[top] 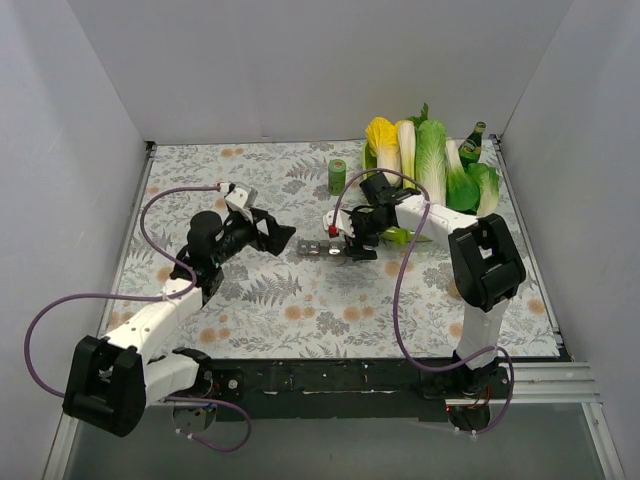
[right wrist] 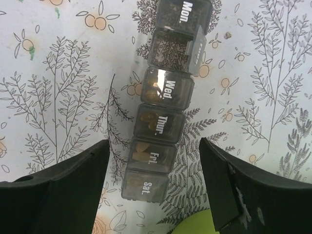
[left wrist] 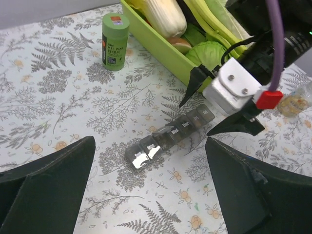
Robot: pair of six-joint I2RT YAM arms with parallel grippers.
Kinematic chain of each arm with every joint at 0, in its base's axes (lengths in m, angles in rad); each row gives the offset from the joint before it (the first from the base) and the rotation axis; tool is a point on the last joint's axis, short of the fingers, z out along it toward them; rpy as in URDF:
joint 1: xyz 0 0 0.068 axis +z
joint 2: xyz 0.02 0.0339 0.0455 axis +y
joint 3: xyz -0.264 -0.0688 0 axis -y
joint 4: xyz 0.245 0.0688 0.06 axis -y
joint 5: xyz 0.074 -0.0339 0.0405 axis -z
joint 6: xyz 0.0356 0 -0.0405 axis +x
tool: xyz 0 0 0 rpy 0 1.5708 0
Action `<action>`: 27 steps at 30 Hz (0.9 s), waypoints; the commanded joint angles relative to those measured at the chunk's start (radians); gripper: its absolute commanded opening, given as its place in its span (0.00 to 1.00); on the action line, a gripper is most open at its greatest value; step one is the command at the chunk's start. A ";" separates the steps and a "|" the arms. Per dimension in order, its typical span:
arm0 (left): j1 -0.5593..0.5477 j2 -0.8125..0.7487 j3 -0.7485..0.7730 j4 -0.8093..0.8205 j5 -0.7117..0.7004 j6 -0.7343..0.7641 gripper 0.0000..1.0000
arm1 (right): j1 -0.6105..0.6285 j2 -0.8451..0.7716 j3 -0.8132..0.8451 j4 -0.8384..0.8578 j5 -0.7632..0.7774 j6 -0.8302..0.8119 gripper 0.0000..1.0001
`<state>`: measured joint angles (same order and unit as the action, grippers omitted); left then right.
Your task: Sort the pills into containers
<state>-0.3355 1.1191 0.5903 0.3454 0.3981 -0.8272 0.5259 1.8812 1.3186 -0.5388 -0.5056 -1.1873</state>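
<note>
Right fingers (right wrist: pixel 58 195), open, straddle a smoky-grey plastic weekday pill strip (right wrist: pixel 163 92) on the fern-print desk (left wrist: pixel 58 97); left fingers (left wrist: pixel 44 180) gape nearby.

Containers (right wrist: pixel 157 127): smoky see-thru plastic, glossy & smooth; table cover (top: pixel 300 300): matt, printed.

I'm watching my left hand (left wrist: pixel 149 141) hanging with its dark fingers (left wrist: pixel 44 180) wide apart over the fern-print worktop (left wrist: pixel 68 102). Beyond them the weekly pill organizer (left wrist: pixel 168 138) is lying slantwise, day labels up. The right hand (left wrist: pixel 217 106) is straddling its far end; I can't judge contact. A green canister (left wrist: pixel 115 41) is standing upright near a lime tray (left wrist: pixel 156 46) carrying cabbages (left wrist: pixel 165 17).
</note>
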 commanded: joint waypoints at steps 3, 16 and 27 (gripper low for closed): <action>0.006 -0.102 -0.125 0.015 0.125 0.207 0.98 | 0.002 0.068 0.062 -0.010 0.018 0.012 0.76; -0.028 -0.085 -0.242 0.152 0.409 0.387 0.87 | 0.009 0.081 0.047 -0.059 -0.001 0.028 0.44; -0.119 0.054 -0.211 0.136 0.381 0.416 0.78 | 0.077 -0.005 -0.067 -0.072 -0.060 -0.005 0.38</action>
<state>-0.4309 1.1622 0.3542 0.4698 0.7967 -0.4591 0.5701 1.9263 1.2854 -0.5751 -0.5140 -1.1713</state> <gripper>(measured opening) 0.791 0.518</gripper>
